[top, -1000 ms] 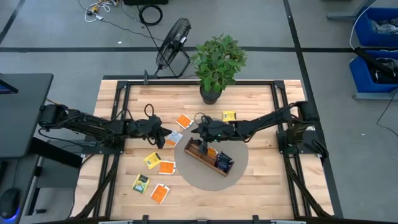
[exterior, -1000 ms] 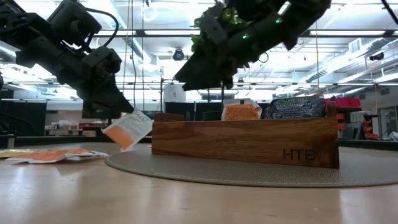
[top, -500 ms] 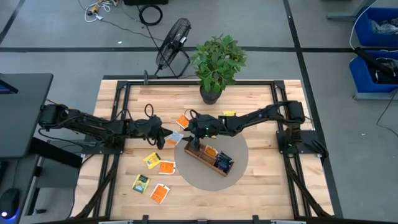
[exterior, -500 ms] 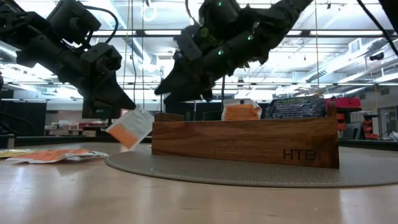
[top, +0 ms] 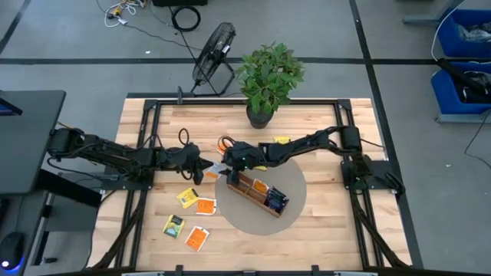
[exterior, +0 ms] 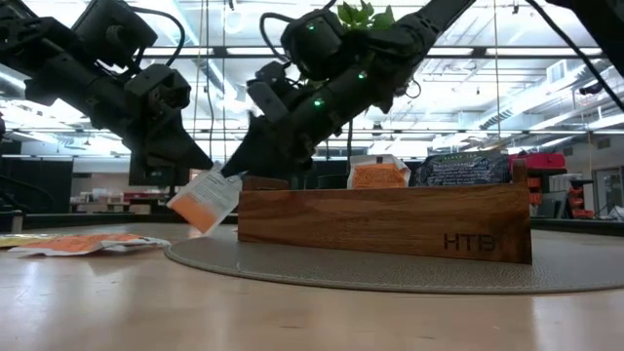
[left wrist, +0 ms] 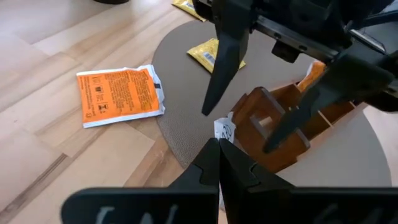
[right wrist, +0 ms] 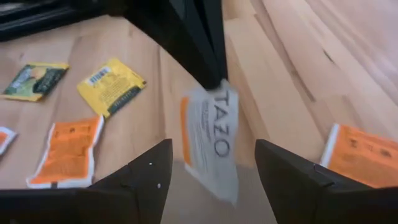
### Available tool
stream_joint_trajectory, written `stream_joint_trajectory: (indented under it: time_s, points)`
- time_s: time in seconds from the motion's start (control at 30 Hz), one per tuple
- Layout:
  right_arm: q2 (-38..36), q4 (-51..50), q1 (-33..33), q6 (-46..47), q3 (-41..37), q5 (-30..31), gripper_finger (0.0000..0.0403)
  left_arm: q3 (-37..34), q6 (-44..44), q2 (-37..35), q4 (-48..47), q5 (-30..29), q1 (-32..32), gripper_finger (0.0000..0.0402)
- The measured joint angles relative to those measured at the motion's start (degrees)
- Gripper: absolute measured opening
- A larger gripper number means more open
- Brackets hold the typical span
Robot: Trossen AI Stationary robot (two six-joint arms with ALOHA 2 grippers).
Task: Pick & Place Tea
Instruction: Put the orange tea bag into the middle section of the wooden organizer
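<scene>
My left gripper [top: 205,169] is shut on an orange-and-white tea sachet [exterior: 205,200] just left of the wooden tray [exterior: 390,219], which stands on a round grey mat [top: 261,218]. My right gripper [top: 229,159] is open. Its two fingers stand on either side of that sachet [right wrist: 211,143] without touching it; it also shows in the left wrist view [left wrist: 236,132]. The tray holds an orange sachet [top: 261,186] and a dark blue one [top: 276,201]. Several more sachets lie flat on the table, among them an orange one [top: 205,205] and a yellow-green one [top: 173,225]. My left gripper pinches the sachet by its upper edge [right wrist: 217,87] between its two shut fingers [right wrist: 199,50]. The fingers slant down from the table's left. The sachet hangs tilted below them, clear of the table and the mat.
A potted plant [top: 268,77] stands at the table's far edge and a fan [top: 213,50] lies on the floor beyond it. Loose sachets lie near the far side too, one orange [top: 225,148] and one yellow [top: 282,142]. Black frame rails run along the table's left and right sides.
My right gripper has gone from above the tray toward the table's left, to the sachet hanging from my left gripper, and now has its open fingers around it. The sachet has kept its place.
</scene>
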Motion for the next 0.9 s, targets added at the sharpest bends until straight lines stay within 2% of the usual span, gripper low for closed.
stream_joint_trajectory:
  time_s: [0.13, 0.23, 0.4, 0.57, 0.73, 0.9]
  points:
    - [0.0, -0.9, 0.0, -0.1, 0.0, 0.5, 0.0229, 0.0, 0.2, 0.0, 0.0, 0.2, 0.0, 0.0000]
    - [0.0, -0.7, 0.0, -0.1, 0.0, 0.5, 0.0200, 0.0, 0.3, 0.0, 0.4, 0.2, 0.0, 0.0000]
    - [0.0, -1.1, 0.0, -0.6, 0.0, 0.5, 0.0123, 0.0, 0.3, 0.0, 0.6, 0.2, 0.0, 0.0000]
    - [0.0, -0.8, 0.0, -1.9, 0.0, 0.6, 0.0020, 0.0, 0.3, 0.0, 1.0, 0.2, 0.0, 0.0000]
    - [-0.7, -1.2, 0.5, -1.9, -0.1, 1.2, 0.0006, 0.0, 0.1, 0.0, 1.1, 0.0, 0.0, 0.0004]
    - [-4.1, -5.7, 1.4, -2.7, -0.1, 3.5, 0.0003, 0.0, 0.3, 0.0, 2.0, -1.6, 0.0, 0.0032]
